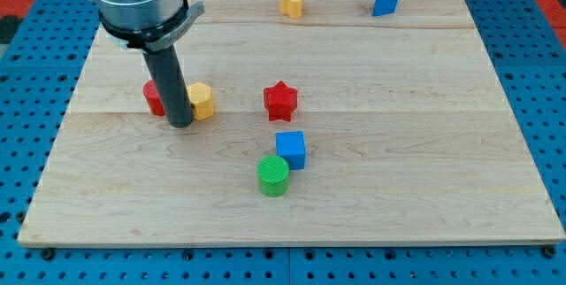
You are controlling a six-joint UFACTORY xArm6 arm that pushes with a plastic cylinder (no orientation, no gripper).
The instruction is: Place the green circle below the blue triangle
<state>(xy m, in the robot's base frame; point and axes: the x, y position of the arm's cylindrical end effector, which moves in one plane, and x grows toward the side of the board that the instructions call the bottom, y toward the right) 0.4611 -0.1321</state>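
My tip (pixel 180 123) holds nothing, wedged btwn red block (pixel 154 97) & yellow block (pixel 202 101). Risk: green circle (pixel 273 175) touches blue cube (pixel 291 150), so it'd likely drag along toward blue triangle (pixel 385 0).

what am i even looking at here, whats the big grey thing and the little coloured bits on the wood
The big grey thing is the end of a robot arm. It has no hand, only a straight dark rod, and my tip slides along the wooden board to push small blocks about. Nothing is held; it only pushes.

There is one camera, looking down at the board at a slant.

Right now the tip stands between a red block, partly hidden behind the rod, and a yellow block. Further toward the view's right is a red star. Below it sit a blue cube and the green circle, close together. At the view's top are a yellow heart-like block and the blue triangle.
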